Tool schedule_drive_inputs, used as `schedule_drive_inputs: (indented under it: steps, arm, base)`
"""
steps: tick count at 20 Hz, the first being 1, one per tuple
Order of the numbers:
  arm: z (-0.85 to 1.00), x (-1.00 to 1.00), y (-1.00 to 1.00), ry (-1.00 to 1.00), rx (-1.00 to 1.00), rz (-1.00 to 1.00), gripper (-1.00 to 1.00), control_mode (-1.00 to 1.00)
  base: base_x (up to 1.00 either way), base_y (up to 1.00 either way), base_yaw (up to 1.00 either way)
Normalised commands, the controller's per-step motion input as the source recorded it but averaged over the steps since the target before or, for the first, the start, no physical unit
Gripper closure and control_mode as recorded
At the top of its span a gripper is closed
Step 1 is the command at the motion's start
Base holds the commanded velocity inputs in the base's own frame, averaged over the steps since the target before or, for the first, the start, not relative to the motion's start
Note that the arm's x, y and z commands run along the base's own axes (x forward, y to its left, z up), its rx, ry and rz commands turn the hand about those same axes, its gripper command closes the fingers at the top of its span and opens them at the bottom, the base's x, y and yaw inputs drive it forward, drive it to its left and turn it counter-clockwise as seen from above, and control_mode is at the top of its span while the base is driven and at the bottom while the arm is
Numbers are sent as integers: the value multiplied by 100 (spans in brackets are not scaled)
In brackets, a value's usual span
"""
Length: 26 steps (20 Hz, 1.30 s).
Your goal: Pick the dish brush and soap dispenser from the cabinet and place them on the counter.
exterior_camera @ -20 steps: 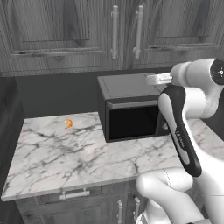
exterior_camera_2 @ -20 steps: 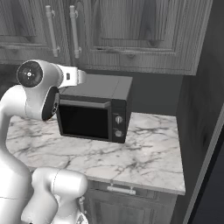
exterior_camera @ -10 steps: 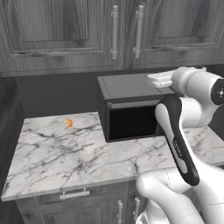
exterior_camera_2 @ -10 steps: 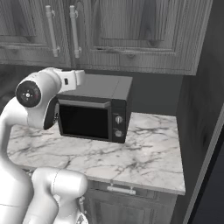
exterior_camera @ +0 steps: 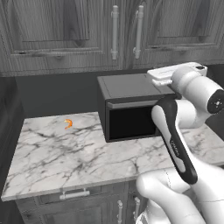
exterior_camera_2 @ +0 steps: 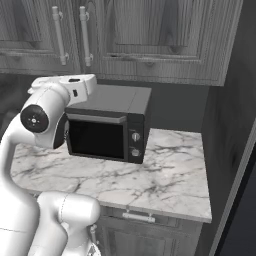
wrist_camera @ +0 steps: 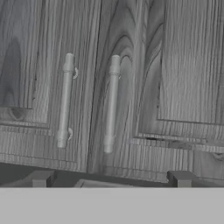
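White arm's hand still sits over the dark microwave [exterior_camera: 131,107]; two-finger gripper [wrist_camera: 109,177] spread wide, empty, facing the shut dark grey wood-grain cabinet [wrist_camera: 144,87] upper centre; brush, dispenser unseen

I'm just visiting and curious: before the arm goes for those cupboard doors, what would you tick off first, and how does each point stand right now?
1. Dark grey wood-grain wall cabinet doors: both closed, so nothing inside can be reached. Not ok.
2. Two long silver bar handles in front of the hand camera: centred and unobstructed. Ok.
3. Two-finger gripper: jaws wide apart, holding nothing. Ok.
4. Dish brush and soap dispenser: hidden behind the closed doors. Cannot tell.
5. White marble counter: wide bare stretch left of the black microwave for setting things down, apart from a small orange curled item. Ok.
6. Arm clear of the microwave: the hand sits just above its top. Cannot tell.
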Motion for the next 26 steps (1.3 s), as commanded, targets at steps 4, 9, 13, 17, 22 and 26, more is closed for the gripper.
schedule_drive_inputs:
  steps: [4,9,13,17,22,26]
  arm:
    - [24,0,0,-10,0,0,-100,-100]
    - [23,0,0,-7,0,0,-100,-100]
    - [23,0,0,-7,1,0,-100,-100]
    - [21,0,1,-6,1,0,-100,-100]
    - [11,0,5,-3,1,0,-100,-100]
    - [0,12,1,0,2,0,-100,-100]
  base:
    - [0,0,0]
    - [0,0,0]
    - [0,0,0]
    - [0,0,0]
    - [0,0,0]
    - [0,0,0]
